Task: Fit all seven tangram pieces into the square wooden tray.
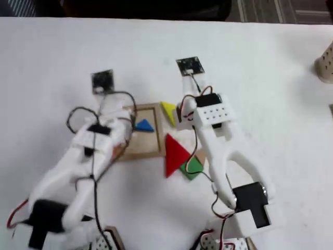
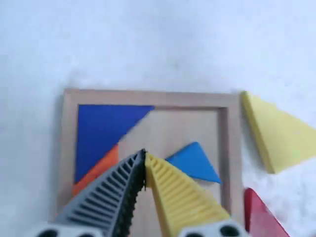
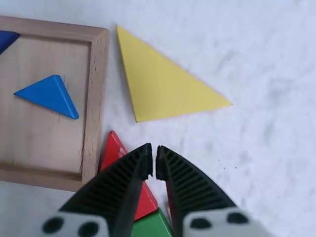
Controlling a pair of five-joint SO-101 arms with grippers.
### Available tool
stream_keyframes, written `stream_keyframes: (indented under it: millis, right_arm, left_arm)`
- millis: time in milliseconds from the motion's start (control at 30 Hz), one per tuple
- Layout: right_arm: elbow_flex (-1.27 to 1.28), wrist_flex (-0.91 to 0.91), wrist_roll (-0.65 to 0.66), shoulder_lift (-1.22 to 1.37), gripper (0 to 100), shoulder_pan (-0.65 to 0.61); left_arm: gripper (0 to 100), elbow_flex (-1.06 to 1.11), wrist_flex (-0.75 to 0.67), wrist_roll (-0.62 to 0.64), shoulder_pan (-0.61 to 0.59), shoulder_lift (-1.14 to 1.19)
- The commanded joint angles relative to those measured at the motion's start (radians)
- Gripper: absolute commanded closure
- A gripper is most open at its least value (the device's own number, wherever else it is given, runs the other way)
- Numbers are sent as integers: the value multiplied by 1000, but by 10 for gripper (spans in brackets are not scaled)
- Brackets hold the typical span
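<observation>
The square wooden tray point(image 1: 147, 152) lies mid-table. In it are a dark blue piece point(image 2: 101, 126), an orange piece point(image 2: 98, 169) next to it and a small blue triangle point(image 2: 194, 162). My left gripper point(image 2: 144, 159) hovers over the tray's floor, shut with nothing held. Outside the tray lie a yellow triangle point(image 3: 158, 84), a red triangle point(image 1: 175, 152) and a green piece point(image 1: 193, 166). My right gripper point(image 3: 153, 162) hangs over the red triangle's tip point(image 3: 114, 150), just beside the tray's rim point(image 3: 98, 74). It is shut and empty.
White table all around. Two small black squares point(image 1: 102, 80) point(image 1: 190, 65) sit on my arms. A perforated pale object point(image 1: 325, 65) stands at the far right edge. The arm bases point(image 1: 52, 219) point(image 1: 250, 208) and their cables take up the near side.
</observation>
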Motion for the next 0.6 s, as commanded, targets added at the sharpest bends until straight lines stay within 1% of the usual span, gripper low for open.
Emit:
stream_keyframes:
  millis: [0,33,100,200,300,433,567]
  right_arm:
    - [-6,-19,-3,-22,978,5]
    - [-6,-19,-3,-22,978,5]
    - [-6,-19,-3,-22,978,5]
    - [-6,-19,-3,-21,978,5]
    - [-6,-19,-2,-21,978,5]
    - [-6,-19,-2,-21,978,7]
    - [-6,-19,-2,-22,978,7]
  left_arm:
    - [978,86,-100,11,171,-130]
    - [978,104,-135,11,214,-136]
    - [979,107,-210,14,260,-119]
    - [980,64,-308,71,263,-25]
    - [980,-32,-342,95,240,130]
    - [980,-153,-255,95,202,300]
    - [979,-207,-109,95,163,320]
